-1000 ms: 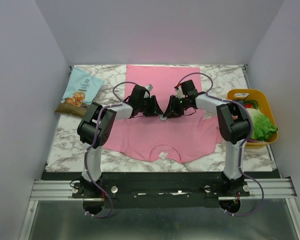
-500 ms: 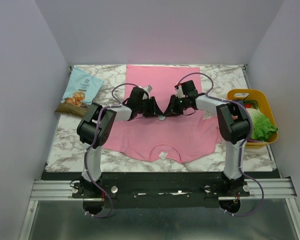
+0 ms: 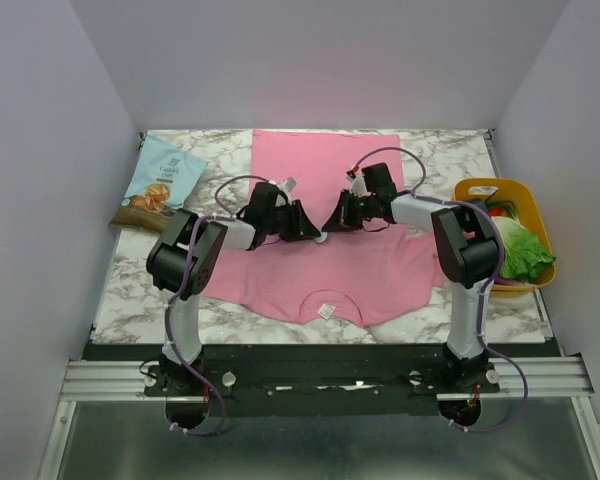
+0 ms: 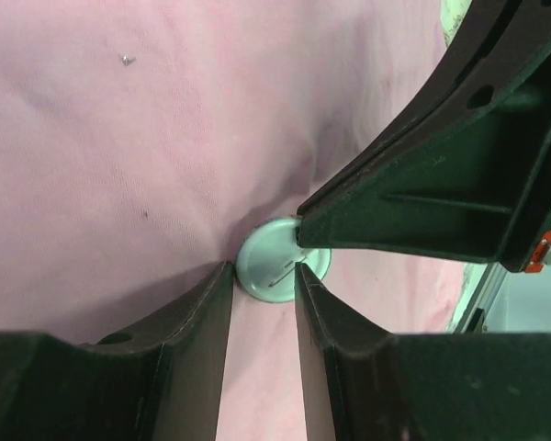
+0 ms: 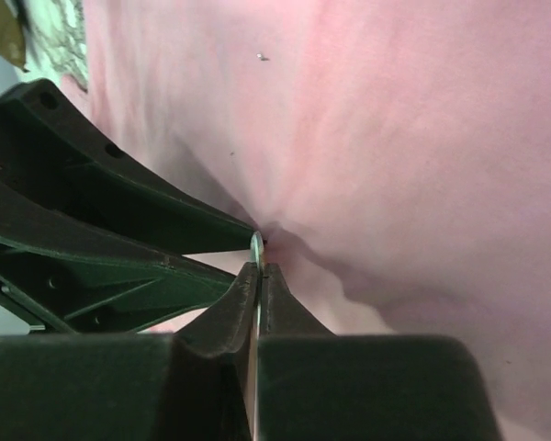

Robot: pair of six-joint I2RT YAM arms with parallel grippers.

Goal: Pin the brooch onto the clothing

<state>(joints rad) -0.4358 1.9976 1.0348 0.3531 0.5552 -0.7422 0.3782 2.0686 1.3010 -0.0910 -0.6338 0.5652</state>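
Note:
The pink T-shirt (image 3: pixel 310 160) lies spread on the marble table, with its white neck label (image 3: pixel 327 310) near the front. Both grippers meet over its middle. My right gripper (image 3: pixel 330 228) is shut on the small pale round brooch (image 3: pixel 321 237), which shows edge-on between its pads in the right wrist view (image 5: pixel 256 243). In the left wrist view the brooch's back (image 4: pixel 274 266) with its pin faces me. My left gripper (image 4: pixel 262 271) is partly open, its tips touching the brooch. The fabric (image 5: pixel 395 165) puckers toward that spot.
A chip bag (image 3: pixel 160 183) lies at the back left. A yellow basket (image 3: pixel 480 188) with lettuce (image 3: pixel 520 250) stands at the right edge. The shirt covers the middle of the table.
The left arm has swung slightly left. Both grippers have stayed together at the brooch, which has barely moved.

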